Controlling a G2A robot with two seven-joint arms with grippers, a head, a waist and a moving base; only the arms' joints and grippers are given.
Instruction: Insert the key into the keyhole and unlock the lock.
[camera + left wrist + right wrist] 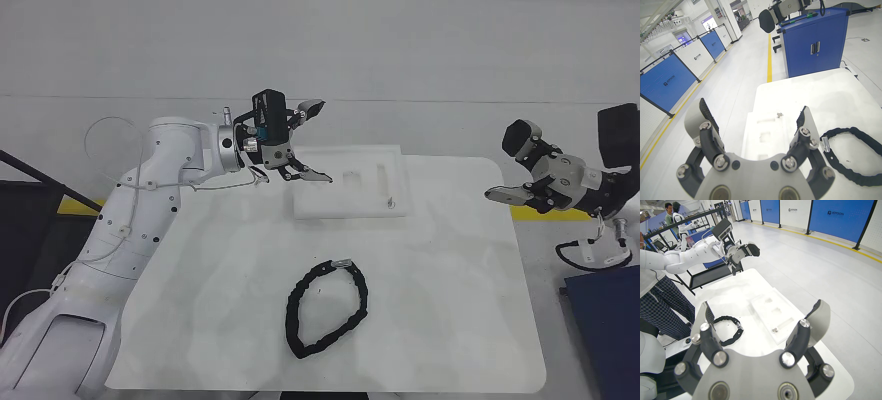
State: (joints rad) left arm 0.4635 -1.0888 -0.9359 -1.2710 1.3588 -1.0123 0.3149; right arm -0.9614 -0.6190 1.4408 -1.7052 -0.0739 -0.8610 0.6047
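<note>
White arm (pixel 150 185) — black-padded silver jaws

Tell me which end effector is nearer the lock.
Left. The left end effector hangs by the tray's end, beyond the lock; the right end effector is at the table's side edge, farther off.

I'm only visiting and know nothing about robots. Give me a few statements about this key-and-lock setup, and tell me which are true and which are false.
1. The key lies on the white foam tray. True.
2. The left gripper holds the key. False: it is open and empty, near the tray's other end.
3. The black chain lock lies on the table, off the tray. True.
4. The right gripper is shut on the lock. False: it is open, by the table's edge, well away from the lock.
</note>
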